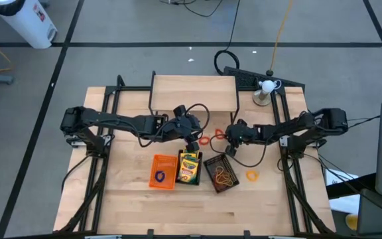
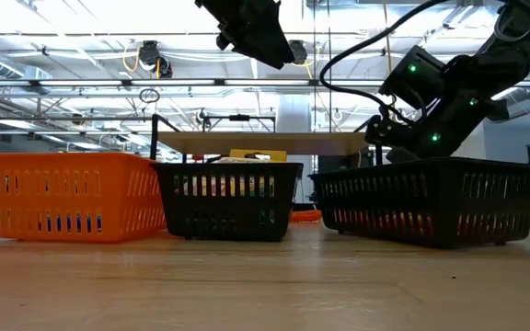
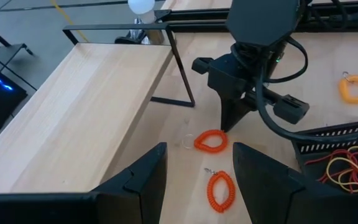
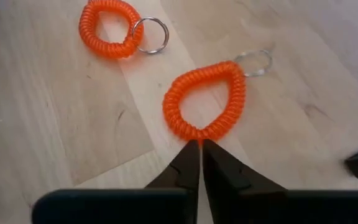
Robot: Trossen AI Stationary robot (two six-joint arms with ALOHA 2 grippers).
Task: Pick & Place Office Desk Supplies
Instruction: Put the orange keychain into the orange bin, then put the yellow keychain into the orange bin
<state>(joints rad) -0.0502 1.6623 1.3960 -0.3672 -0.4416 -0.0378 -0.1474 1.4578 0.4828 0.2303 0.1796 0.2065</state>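
Gripping: nothing, right gripper point(image 4: 199, 144) shut just beside the nearer orange coil's point(image 4: 204, 102) rim, mid-table behind the trays.
Left gripper point(image 3: 197, 180): part open, hovering close by.
Risk: thin pinch, coil might slip out when lifted.
Room: black tray point(image 1: 221, 174) just beside; table's front edge well apart.

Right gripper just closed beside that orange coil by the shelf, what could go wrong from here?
The right gripper is shut on only the edge of the orange coil keychain, so the coil may slip free when lifted. The second orange coil lies close by and could get nudged. The left gripper hovers part open, high up and to the left of that spot, so the arms might collide.
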